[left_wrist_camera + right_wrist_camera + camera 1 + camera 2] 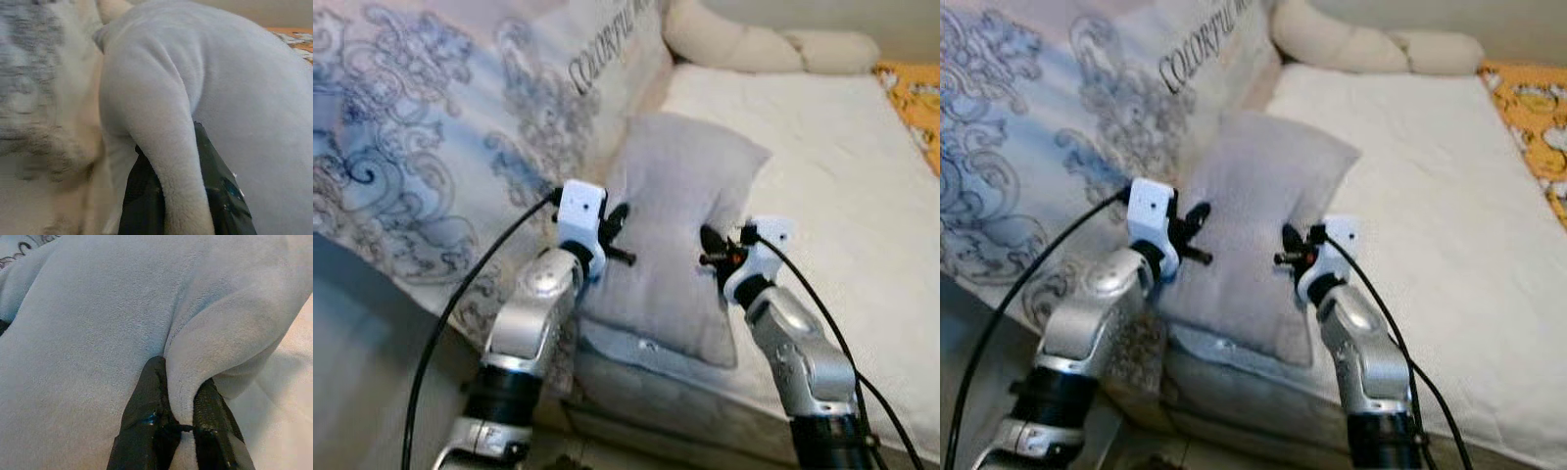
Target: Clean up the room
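Setting: a bed with a white quilted mattress cover (pixel 822 166), a patterned blue-and-white duvet (pixel 421 127) printed with lettering heaped along its left side, a cream bolster-like pillow (pixel 744 44) at the head, and an orange patterned cloth (pixel 913 98) at the far right edge. Item: one grey pillow (pixel 680 225), plush short-pile cover, plain, roughly rectangular, held up off the bed by its sides near the bed's near edge, its left side towards the duvet. Holders: left gripper (pixel 612 235) is closed on a pinched fold along the pillow's left edge, its black fingers (pixel 142 196) sunk into the fabric on both sides of the fold; right gripper (pixel 715 253) is likewise clamped on a ridge of fabric at the right edge, fingers (pixel 146 416) pressed tight either side. Handling, by judgement: light, soft and squashable but filled, so it should keep its rough shape between the two holds rather than fold; the plush nap looks grippy rather than slippery, not fragile. Best purchase is a thick bunch of cover and filling at opposite long edges, as now, since a thin pinch of cover alone could slip free when lifted
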Tool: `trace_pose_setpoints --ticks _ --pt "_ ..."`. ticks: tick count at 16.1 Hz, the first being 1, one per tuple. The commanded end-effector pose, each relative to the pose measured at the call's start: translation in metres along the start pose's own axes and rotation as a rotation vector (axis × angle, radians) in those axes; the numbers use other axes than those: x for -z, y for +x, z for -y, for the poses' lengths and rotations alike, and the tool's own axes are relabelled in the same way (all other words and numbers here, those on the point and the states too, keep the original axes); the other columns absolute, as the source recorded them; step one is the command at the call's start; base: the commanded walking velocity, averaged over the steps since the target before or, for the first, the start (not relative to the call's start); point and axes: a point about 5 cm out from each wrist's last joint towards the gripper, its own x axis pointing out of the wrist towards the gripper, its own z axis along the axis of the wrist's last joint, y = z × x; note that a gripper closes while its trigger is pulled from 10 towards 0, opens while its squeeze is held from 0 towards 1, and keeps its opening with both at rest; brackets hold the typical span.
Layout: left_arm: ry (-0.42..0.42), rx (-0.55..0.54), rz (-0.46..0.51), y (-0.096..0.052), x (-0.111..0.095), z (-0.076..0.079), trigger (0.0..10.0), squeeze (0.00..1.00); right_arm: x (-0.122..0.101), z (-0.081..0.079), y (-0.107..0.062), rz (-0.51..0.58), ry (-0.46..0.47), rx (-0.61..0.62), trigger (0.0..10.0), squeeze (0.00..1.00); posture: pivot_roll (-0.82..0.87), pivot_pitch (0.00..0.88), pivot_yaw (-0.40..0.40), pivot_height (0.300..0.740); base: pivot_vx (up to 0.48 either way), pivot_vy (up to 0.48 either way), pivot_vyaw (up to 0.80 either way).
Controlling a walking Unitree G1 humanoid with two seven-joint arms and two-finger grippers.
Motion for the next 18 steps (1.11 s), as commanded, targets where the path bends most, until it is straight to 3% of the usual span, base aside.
trace_pose_setpoints --ticks 1,18 --pt "0.015 -0.006 0.049 -0.0003 -0.0141 -0.0039 10.0 0.0 -0.0064 -0.0157 0.0069 0.03 -0.012 -0.062 10.0 0.0 -0.05 0.0 0.027 0.74 0.304 0.0 0.0" --pt "0.025 0.018 0.036 0.0036 -0.0147 -0.0016 10.0 0.0 -0.003 -0.0143 0.0084 0.011 -0.017 -0.045 10.0 0.0 -0.06 0.0 0.051 0.74 0.304 0.0 -0.19"
